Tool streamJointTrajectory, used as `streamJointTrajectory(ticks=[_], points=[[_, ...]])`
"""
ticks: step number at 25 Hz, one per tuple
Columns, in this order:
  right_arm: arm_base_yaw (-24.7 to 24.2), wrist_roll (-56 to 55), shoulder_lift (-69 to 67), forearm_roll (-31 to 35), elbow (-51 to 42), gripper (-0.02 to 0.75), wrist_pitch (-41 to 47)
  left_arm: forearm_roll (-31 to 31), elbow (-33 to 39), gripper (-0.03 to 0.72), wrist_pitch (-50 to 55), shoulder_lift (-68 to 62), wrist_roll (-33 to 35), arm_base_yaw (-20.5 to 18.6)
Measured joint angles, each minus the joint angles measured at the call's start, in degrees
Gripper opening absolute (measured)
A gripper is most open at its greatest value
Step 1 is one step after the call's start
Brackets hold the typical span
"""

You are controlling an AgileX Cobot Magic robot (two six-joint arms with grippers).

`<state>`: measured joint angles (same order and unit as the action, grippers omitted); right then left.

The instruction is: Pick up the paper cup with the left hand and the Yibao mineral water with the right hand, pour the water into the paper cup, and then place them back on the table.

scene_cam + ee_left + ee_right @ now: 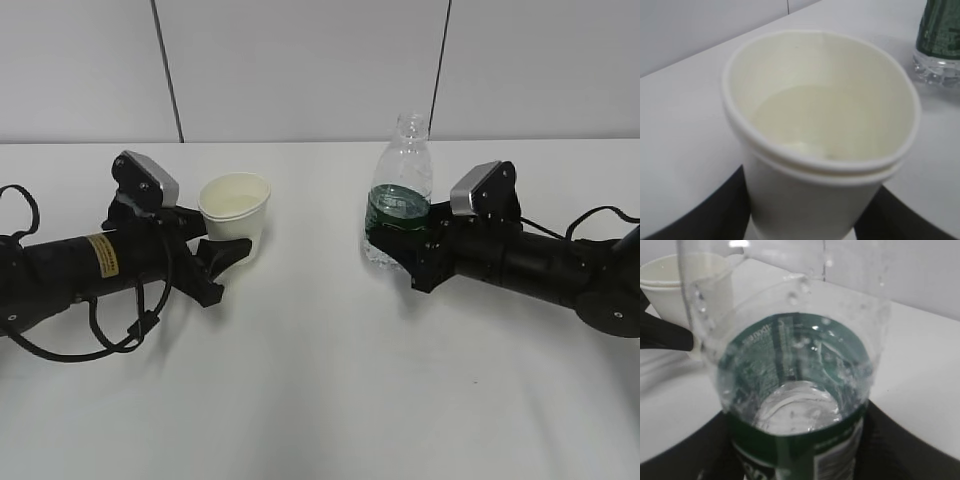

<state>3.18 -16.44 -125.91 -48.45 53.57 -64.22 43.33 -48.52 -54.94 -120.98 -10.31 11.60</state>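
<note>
The paper cup (pixel 236 212) is held left of centre just over the table (pixel 320 390), leaning slightly. My left gripper (pixel 232 250) is shut on its lower part. In the left wrist view the cup (pixel 815 125) fills the frame, with black fingers (pixel 705 210) against both sides and water (pixel 800 117) pooled in its bottom. The Yibao mineral water (pixel 401 195), uncapped, is held right of centre. My right gripper (pixel 396 243) is shut on its green label. In the right wrist view the bottle (pixel 790 390) sits between the fingers (pixel 900 445), with some water (pixel 795 412) low inside.
A grey panelled wall (pixel 320 70) runs behind the table's far edge. The cup and bottle are about a hand's width apart. The cup also shows at the upper left of the right wrist view (pixel 670 285), and the bottle base at the upper right of the left wrist view (pixel 937 55).
</note>
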Motion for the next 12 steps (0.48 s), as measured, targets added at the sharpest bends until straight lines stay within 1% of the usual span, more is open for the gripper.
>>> streamJointTrajectory(ticks=[2,8,12], points=[[0.0,0.86,-0.58,0.23,0.0,0.392,0.0,-0.17,0.0,0.41,-0.8,-0.59,0.0,0.0],[0.0,1.85,-0.58,0.51,0.1,0.392,-0.24,-0.23,0.0,0.41,-7.91,-6.32,-0.06,0.0],[0.0,2.71,-0.58,0.62,0.1,0.392,-0.31,-0.17,0.0,0.411,-9.43,-7.9,-0.1,0.0]])
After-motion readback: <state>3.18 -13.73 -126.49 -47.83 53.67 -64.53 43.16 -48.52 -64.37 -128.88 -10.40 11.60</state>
